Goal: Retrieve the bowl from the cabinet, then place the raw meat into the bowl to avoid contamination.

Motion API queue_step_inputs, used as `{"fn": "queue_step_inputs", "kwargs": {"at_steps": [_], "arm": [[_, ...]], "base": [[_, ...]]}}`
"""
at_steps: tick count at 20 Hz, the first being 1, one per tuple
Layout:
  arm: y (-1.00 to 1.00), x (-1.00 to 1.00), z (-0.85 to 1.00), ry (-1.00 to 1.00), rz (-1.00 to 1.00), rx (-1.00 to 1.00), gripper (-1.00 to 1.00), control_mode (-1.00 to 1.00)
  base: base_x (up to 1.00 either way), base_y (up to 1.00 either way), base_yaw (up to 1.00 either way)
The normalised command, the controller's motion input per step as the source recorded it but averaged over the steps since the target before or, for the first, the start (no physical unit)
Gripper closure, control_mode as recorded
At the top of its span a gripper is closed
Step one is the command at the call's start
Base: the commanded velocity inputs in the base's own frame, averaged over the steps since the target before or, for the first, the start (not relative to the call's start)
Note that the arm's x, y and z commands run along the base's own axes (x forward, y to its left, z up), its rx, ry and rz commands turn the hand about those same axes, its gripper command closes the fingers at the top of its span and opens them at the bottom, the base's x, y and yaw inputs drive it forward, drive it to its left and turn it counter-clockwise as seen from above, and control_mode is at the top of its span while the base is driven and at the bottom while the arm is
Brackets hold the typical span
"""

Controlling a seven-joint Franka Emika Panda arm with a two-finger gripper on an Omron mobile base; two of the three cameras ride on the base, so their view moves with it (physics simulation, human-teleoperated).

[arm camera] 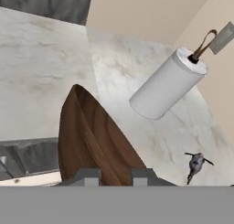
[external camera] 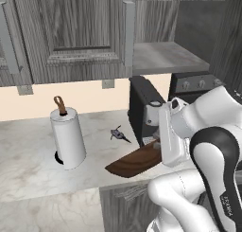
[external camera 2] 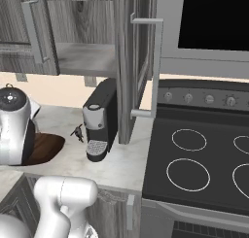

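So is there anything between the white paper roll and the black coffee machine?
Yes. In the left base view, the tiny dark grey-purplish raw meat lump lies on the pale marble counter between the white paper-towel roll and the black coffee machine.

The bowl is seen low over the counter, the meat between it and the coffee machine.

base views look forward-down from left and right, sharing counter; hand view close over bowl.
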Motion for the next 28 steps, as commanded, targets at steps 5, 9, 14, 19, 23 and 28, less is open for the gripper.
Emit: {"fn": "queue_step_inputs", "kwargs": {"at_steps": [5,9,14,19,23,28], "arm": [[0.00,0.13,-0.30,-0.10,0.00,0.01,1.00,-1.00],[0.00,0.05,-0.32,-0.21,0.00,0.04,1.00,-1.00],[0.00,0.01,-0.31,-0.22,0.00,0.04,1.00,-1.00],[0.00,0.00,-0.32,-0.25,0.00,0.05,1.00,-1.00],[0.01,0.00,-0.40,-0.24,0.00,0.04,1.00,-1.00],[0.02,0.00,-0.47,-0.20,0.00,0.05,1.00,-1.00]], "base": [[0.00,0.00,0.00],[0.00,0.00,0.00],[0.00,0.00,0.00],[0.00,0.00,0.00],[0.00,0.00,0.00],[0.00,0.00,0.00]]}}
